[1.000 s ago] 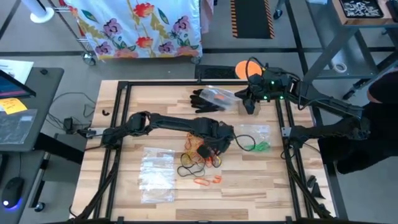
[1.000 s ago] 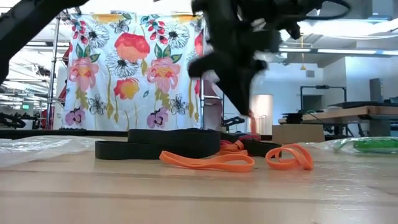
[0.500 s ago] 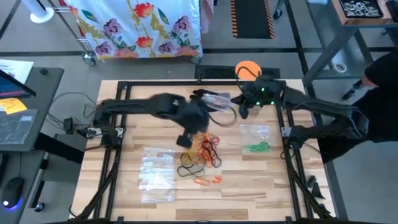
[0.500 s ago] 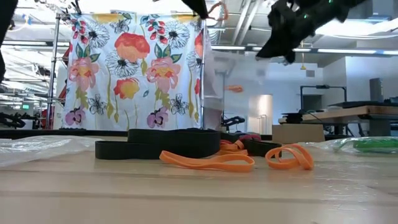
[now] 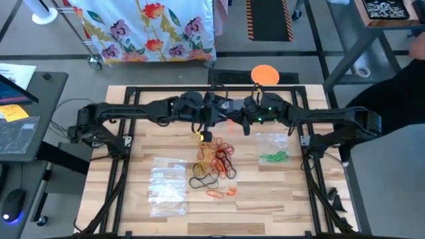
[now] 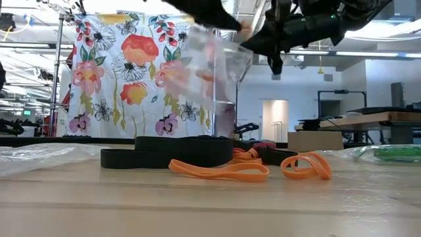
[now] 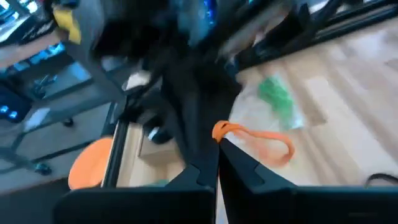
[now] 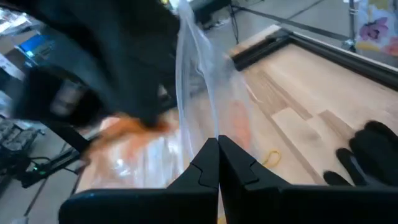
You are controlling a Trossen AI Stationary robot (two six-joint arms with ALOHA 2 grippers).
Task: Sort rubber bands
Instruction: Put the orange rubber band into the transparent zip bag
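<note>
Tabletop pile of rubber bands – edges blurred (arms cover glove).

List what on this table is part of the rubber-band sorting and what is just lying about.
Part of the job:
- rubber bands heaped mid-table
- orange band pinched in the shut left pincer
- clear bag held up by the shut right pincer
- bag of green bands

Lying about:
- black glove
- orange disc beyond the table
- floral cloth
</note>
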